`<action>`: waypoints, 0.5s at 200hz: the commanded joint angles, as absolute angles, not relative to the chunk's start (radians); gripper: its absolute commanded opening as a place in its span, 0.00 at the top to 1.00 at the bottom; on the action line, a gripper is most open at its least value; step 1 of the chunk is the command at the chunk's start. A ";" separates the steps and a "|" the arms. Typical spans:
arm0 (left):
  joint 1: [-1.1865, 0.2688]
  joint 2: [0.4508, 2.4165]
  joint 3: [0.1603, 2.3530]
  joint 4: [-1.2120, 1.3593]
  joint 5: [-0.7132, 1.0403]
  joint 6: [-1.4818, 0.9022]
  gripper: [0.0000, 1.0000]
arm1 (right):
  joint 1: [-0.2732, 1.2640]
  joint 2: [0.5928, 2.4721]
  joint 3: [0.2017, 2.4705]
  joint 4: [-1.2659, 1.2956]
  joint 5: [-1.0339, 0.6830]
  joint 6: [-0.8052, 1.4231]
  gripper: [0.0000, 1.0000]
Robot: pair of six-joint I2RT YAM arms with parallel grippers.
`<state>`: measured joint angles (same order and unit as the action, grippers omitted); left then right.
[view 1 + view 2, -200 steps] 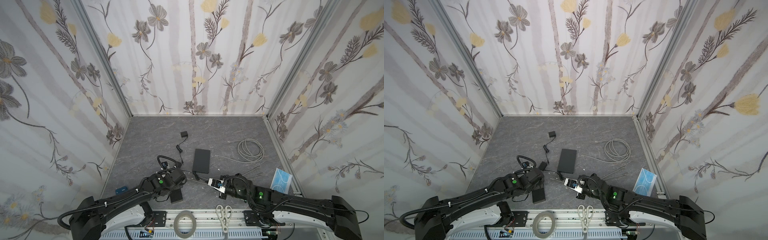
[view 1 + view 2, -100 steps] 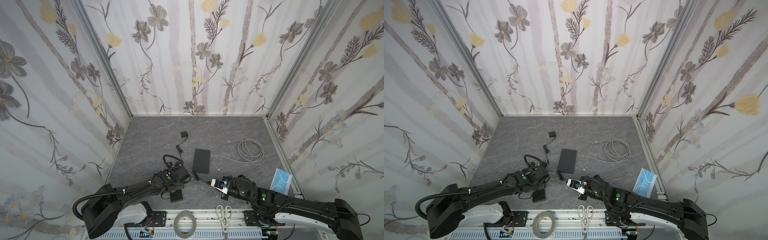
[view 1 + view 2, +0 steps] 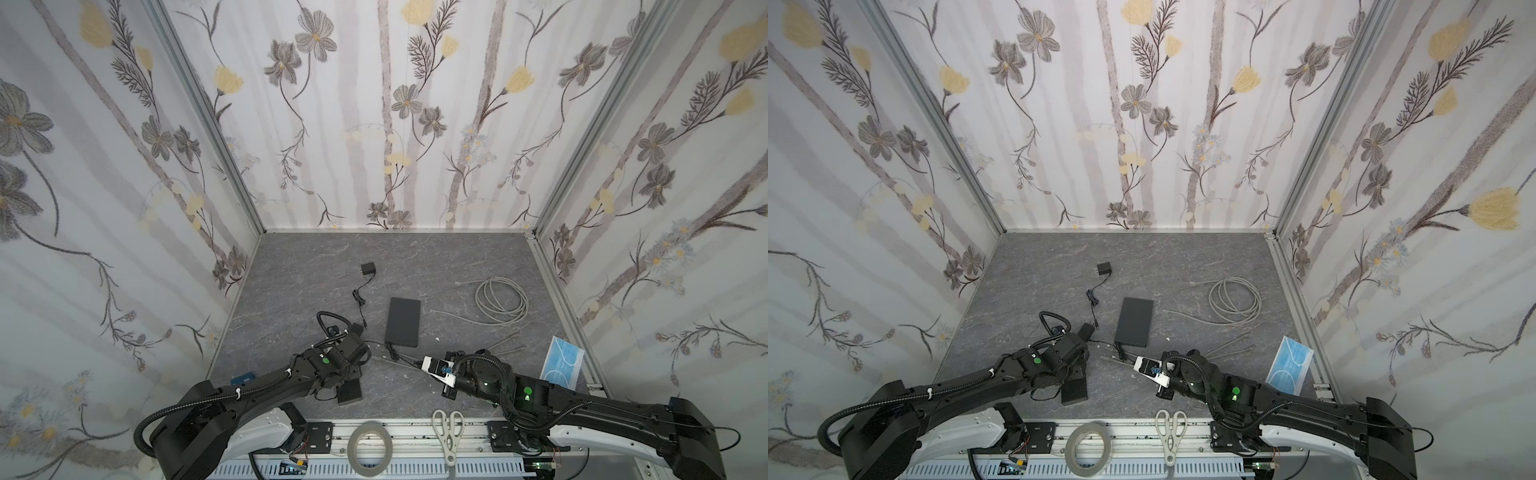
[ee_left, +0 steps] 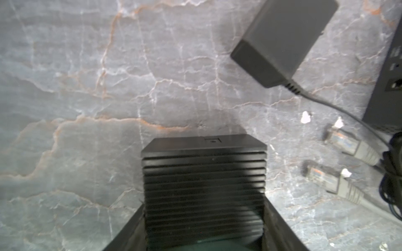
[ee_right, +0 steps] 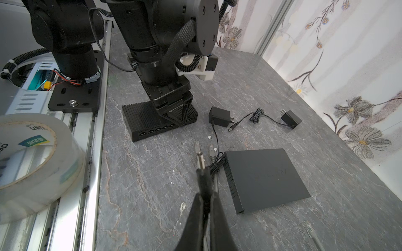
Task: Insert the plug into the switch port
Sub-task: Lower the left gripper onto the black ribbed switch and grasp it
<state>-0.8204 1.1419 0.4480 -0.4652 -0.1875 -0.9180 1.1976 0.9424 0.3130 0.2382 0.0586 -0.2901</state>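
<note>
The switch (image 4: pixel 204 173) is a small black ribbed box on the grey table near the front edge, seen in both top views (image 3: pixel 349 392) (image 3: pixel 1074 390). Its row of ports (image 5: pixel 156 130) faces the right arm. My left gripper (image 4: pixel 204 206) stands over it, shut on it with a finger against each long side; the right wrist view shows its fingers (image 5: pixel 176 121) on the box. My right gripper (image 5: pixel 205 195) (image 3: pixel 413 365) is shut on the plug (image 5: pixel 201 165), a black barrel with a metal tip pointing towards the switch, still well short of it.
A larger flat black box (image 3: pixel 402 322) lies mid-table with a power adapter (image 5: pixel 219 116) and thin cord beside it. Two grey network plugs (image 4: pixel 343 143) lie close to the switch. A coiled grey cable (image 3: pixel 500 305), blue mask (image 3: pixel 563 365), scissors (image 3: pixel 448 432) and tape roll (image 3: pixel 370 446) sit further off.
The left jaws have narrowed from wide open onto the switch's sides, and the left arm has shifted forward. The right gripper has kept its hold on the plug and barely moved.
</note>
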 commanded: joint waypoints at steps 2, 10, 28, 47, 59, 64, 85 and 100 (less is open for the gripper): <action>-0.819 1.144 0.455 -0.446 -0.107 -0.878 0.67 | 1.197 0.940 0.326 0.258 0.051 -0.281 1.00; -0.819 1.127 0.475 -0.464 -0.110 -0.853 0.73 | 1.198 0.936 0.324 0.256 0.054 -0.282 1.00; -0.819 1.071 0.527 -0.514 -0.108 -0.787 0.77 | 1.198 0.927 0.324 0.248 0.063 -0.284 1.00; -0.819 1.004 0.586 -0.549 -0.071 -0.705 0.77 | 1.197 0.917 0.324 0.241 0.078 -0.285 1.00; -0.819 0.973 0.617 -0.548 -0.021 -0.651 0.80 | 1.197 0.913 0.321 0.241 0.079 -0.285 1.00; -0.819 0.968 0.629 -0.548 -0.001 -0.635 0.81 | 1.197 0.911 0.321 0.241 0.080 -0.284 1.00; -0.821 1.014 0.701 -0.598 0.061 -0.557 0.83 | 1.197 0.911 0.310 0.256 0.080 -0.275 1.00; -0.830 1.076 0.764 -0.663 0.102 -0.477 0.87 | 1.198 0.911 0.303 0.264 0.081 -0.269 1.00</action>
